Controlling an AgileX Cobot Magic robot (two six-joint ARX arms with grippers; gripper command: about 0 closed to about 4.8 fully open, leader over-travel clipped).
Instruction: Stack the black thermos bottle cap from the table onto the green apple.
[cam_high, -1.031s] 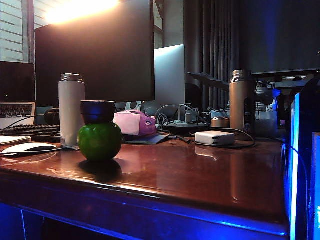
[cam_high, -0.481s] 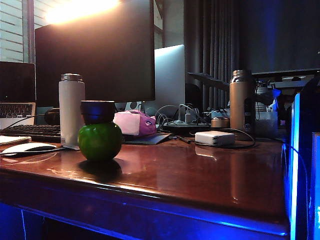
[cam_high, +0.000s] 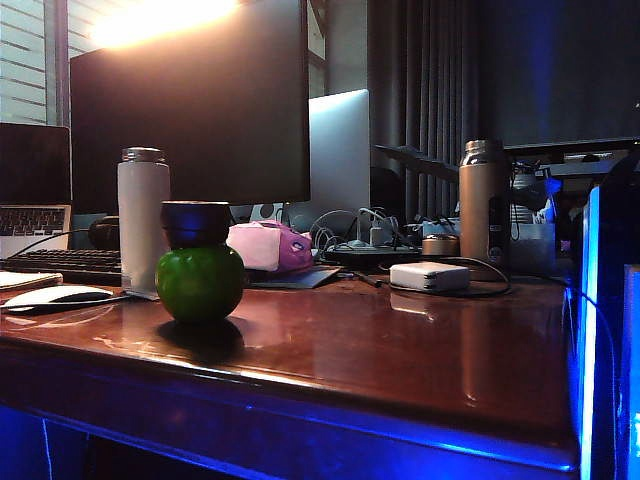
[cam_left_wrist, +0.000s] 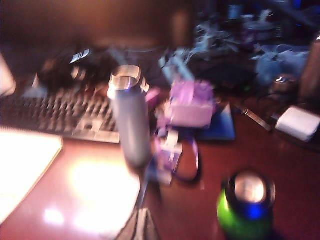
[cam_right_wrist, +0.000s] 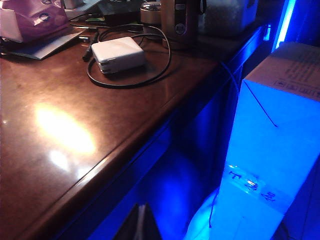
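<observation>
The green apple sits on the table near its front left, and the black thermos bottle cap rests upright on top of it. The blurred left wrist view shows the same apple and cap from above. My left gripper hangs over the table, apart from the apple, its fingertips pressed together and holding nothing. My right gripper is shut and empty, off the table's right edge. Neither gripper shows in the exterior view.
A white thermos stands just behind the apple, with a pink bag beside it. A keyboard and mouse lie at the left. A white power adapter, bronze thermos and small copper cap are at the right. A blue-lit box stands beside the table.
</observation>
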